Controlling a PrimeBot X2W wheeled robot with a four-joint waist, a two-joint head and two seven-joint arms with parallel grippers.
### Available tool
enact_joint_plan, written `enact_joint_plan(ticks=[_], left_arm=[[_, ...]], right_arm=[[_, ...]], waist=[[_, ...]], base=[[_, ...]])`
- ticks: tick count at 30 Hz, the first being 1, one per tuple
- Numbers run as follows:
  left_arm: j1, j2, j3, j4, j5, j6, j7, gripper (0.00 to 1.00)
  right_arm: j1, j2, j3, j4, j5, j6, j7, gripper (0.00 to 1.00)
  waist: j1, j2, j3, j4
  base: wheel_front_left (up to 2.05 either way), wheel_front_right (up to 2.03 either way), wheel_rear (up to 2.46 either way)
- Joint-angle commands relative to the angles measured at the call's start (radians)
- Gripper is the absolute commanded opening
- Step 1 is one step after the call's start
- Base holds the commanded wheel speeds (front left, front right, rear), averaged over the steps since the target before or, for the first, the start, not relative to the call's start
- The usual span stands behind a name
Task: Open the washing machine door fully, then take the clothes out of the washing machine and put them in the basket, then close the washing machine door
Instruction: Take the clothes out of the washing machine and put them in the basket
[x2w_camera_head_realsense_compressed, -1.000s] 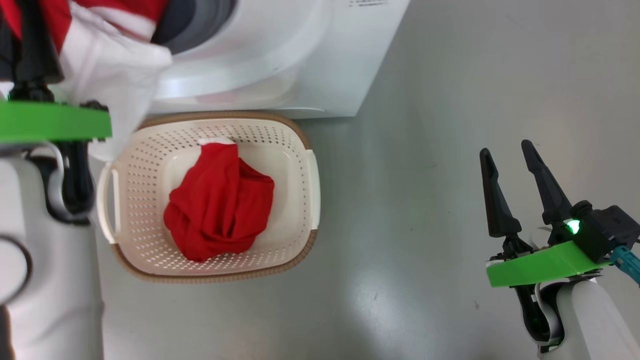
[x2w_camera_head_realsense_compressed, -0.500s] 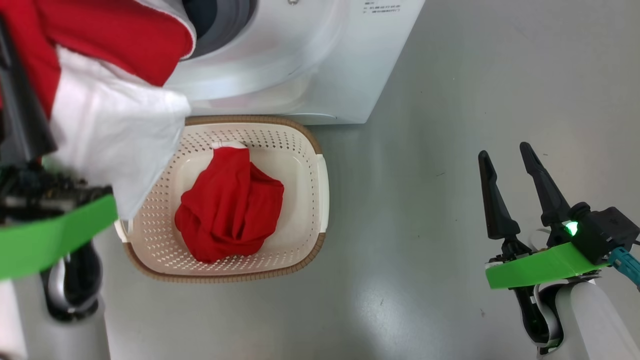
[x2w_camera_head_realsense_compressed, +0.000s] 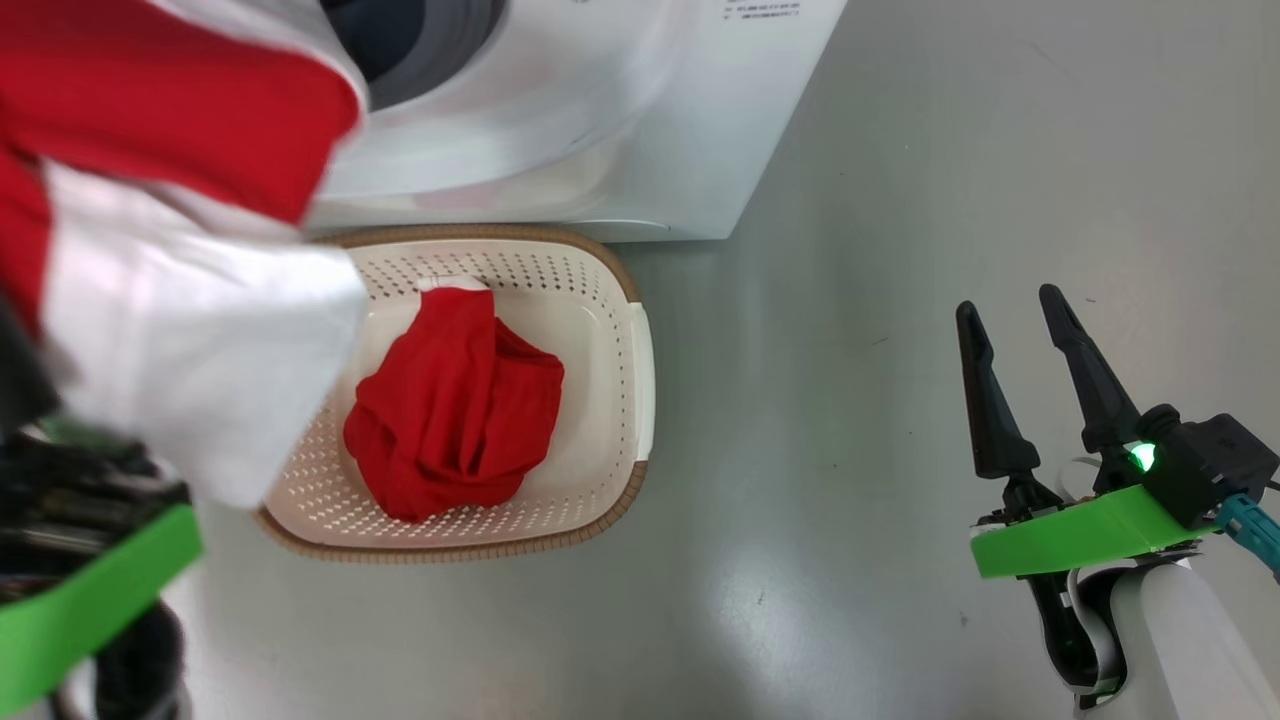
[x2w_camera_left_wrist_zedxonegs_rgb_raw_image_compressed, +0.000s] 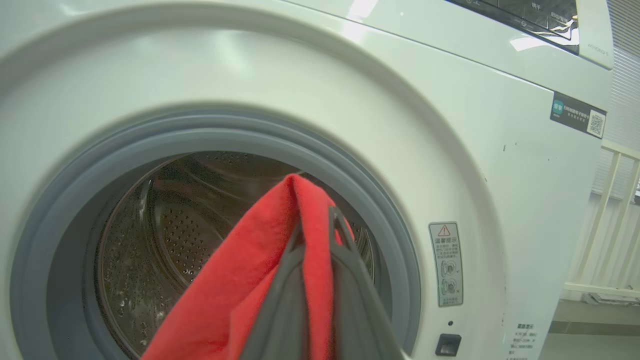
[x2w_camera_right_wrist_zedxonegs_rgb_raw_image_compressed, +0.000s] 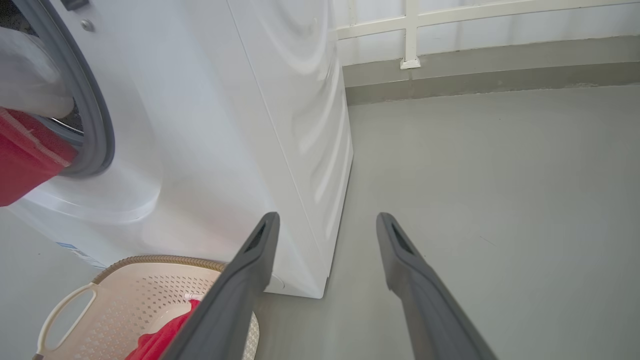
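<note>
- red-and-white garment (x2w_camera_head_realsense_compressed: 190, 310) is clamped in the left gripper (x2w_camera_left_wrist_zedxonegs_rgb_raw_image_compressed: 316, 220), at 10 o'clock, outside the washer (x2w_camera_head_realsense_compressed: 620, 120)
- red piece (x2w_camera_head_realsense_compressed: 455, 410) is piled in the basket (x2w_camera_head_realsense_compressed: 640, 370)
- right gripper (x2w_camera_head_realsense_compressed: 1010, 298) is spread open, empty, 4 o'clock

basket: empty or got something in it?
Not empty: a crumpled red garment lies on the floor of the basket, seen in head and right wrist views.

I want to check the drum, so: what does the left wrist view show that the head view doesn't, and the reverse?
Left wrist view: the steel drum's inside, a warning sticker, the left gripper pinching the held garment. Head view: the basket with a red garment in it, the open right gripper. Both: the washing machine, its grey ring, the held garment.
</note>
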Motion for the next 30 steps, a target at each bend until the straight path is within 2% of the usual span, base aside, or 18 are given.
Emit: enact_joint_plan(ticks=[1, 7, 11, 23, 30], left_arm=[[0.060, 0.027, 0.009, -0.006, -0.015, 0.004, -0.004, 0.00], [0.097, 0.027, -0.019, 0.105, -0.030, 0.007, -0.004, 0.00], [0.084, 0.027, -0.039, 0.234, -0.044, 0.005, -0.004, 0.00], [-0.056, 0.027, -0.102, 0.664, 0.072, 0.001, -0.004, 0.00], [-0.143, 0.033, -0.102, 0.927, 0.135, 0.001, -0.004, 0.00]], right_arm=[[0.021, 0.002, 0.027, -0.021, -0.006, 0.007, -0.006, 1.00], [0.016, 0.002, 0.025, -0.023, -0.003, 0.007, -0.006, 1.00], [0.009, 0.002, 0.027, -0.024, -0.003, 0.007, -0.006, 1.00], [-0.014, 0.002, 0.045, -0.030, 0.014, 0.007, -0.006, 1.00], [-0.021, 0.002, 0.047, -0.037, 0.023, 0.007, -0.006, 1.00]], waist=[[0.0000, 0.0000, 0.003, -0.005], [0.0000, 0.0000, 0.010, -0.006], [0.0000, 0.0000, 0.020, -0.008], [0.0000, 0.0000, 0.070, -0.051], [0.0000, 0.0000, 0.100, -0.081]], base=[[0.00, 0.00, 0.00], [0.00, 0.00, 0.00], [0.00, 0.00, 0.00], [0.00, 0.00, 0.00], [0.00, 0.00, 0.00]])
